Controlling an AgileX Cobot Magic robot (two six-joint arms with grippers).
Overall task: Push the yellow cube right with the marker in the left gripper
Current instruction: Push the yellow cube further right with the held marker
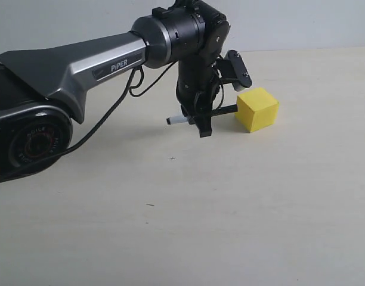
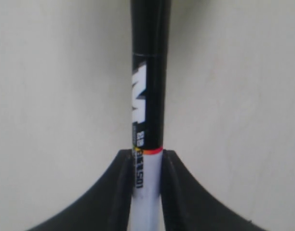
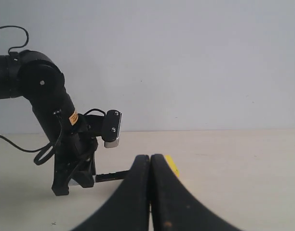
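Left gripper point(image 1: 203, 122): jaws pinch the marker point(image 1: 223, 111) across its white barrel, with the pads hard against both sides in the left wrist view. Right gripper point(image 3: 150, 163): fingers pressed together, holding nothing, parked well above the table and well clear of the work. The cube point(image 1: 258, 109) sits flat on the table point(image 1: 230, 208), just right of the left gripper, one vertical edge turned toward the exterior camera. Marker position: held off the table at about mid-height of the cube. Its black cap end is at the cube's left face, touching or a hair short; I cannot tell which.

Hazards, as judged:
1. The push would run along the barrel, so resistance from the cube could drive the marker back through the pinch, and the smooth barrel offers little hold against that.
2. The cap meets the cube near a corner rather than mid-face, so an off-centre load would likely spin the cube instead of sliding it right.
3. A narrow rounded cap on an angled face may skid off and pass beside the cube.

Orientation: the long axis lies near level, running left to right in the exterior view. The cap points right at the cube and the white end juts left past the jaws.
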